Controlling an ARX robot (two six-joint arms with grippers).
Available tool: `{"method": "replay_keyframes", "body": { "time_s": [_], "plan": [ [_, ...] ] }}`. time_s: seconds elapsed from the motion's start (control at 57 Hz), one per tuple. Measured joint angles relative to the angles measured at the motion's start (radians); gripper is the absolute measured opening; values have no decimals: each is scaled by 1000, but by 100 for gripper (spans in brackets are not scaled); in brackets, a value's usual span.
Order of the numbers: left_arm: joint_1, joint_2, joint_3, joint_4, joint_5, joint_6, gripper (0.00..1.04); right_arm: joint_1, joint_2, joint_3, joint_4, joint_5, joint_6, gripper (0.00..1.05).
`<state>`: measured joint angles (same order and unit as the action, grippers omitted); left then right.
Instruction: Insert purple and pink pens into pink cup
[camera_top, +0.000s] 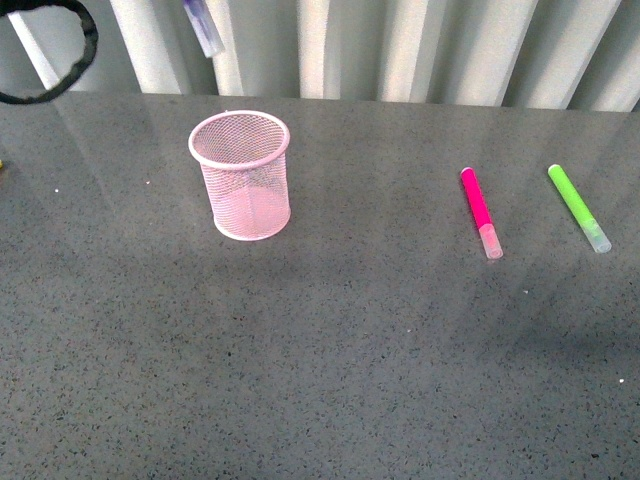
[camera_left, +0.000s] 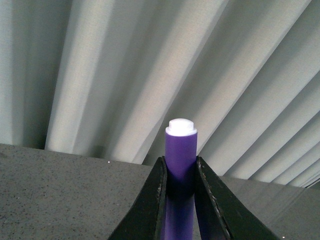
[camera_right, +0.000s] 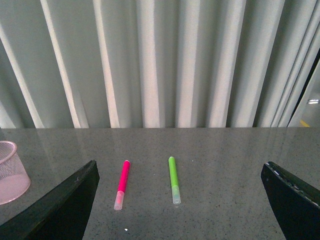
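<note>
Note the purple pen (camera_left: 181, 150) pinched in the left gripper (camera_left: 180, 161), jaws closed hard against the barrel, flat white end standing proud of the grip. In the front view, find it high at the top edge, tilted, beyond and slightly left of the pink cup (camera_top: 246, 205), not yet over the mouth. Note the right gripper (camera_right: 180, 165) spread wide, holding nothing, facing the pink pen (camera_right: 122, 184) and a green marker (camera_right: 174, 180). Record the pink pen lying flat on the grey table (camera_top: 300, 380), well right of the cup, with the green marker further right again, roughly parallel and apart. Record the cup upright and apparently empty.

Step in hand, by judgement: transport of the purple pen to the cup, with only its pick-up completed.

- Bring the pen squarely above the centre of the mouth before any descent.
- Turn the barrel near vertical to clear the rolled rim.
- Lower with the leading end well inside before releasing.
- Avoid dropping from height, for fear of tipping or skidding a light mesh cup.
- Leave the green marker alone.
</note>
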<state>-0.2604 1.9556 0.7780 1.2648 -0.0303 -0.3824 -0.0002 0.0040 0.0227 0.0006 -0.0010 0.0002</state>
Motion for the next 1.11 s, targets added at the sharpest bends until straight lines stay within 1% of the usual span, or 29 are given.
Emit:
{"method": "replay_keyframes", "body": {
  "time_s": [0.351, 0.843, 0.86, 0.895, 1.001, 1.089, 1.106],
  "plan": [
    [9, 95, 68, 1, -4, 30, 12, 0, 0, 0, 0, 0, 0, 98],
    [18, 164, 88, -16, 6, 63, 12, 0, 0, 0, 0, 0, 0, 98],
    [18, 164, 88, -20, 8, 60, 14, 0, 0, 0, 0, 0, 0, 98],
    [20, 164, 88, -38, 19, 55, 23, 0, 0, 0, 0, 0, 0, 98],
    [24, 154, 83, -63, 24, 56, 40, 0, 0, 0, 0, 0, 0, 98],
    [32, 115, 68, -84, 30, 58, 56, 0, 0, 0, 0, 0, 0, 98],
    [33, 110, 66, -86, 31, 59, 58, 0, 0, 0, 0, 0, 0, 98]
  ]
}}
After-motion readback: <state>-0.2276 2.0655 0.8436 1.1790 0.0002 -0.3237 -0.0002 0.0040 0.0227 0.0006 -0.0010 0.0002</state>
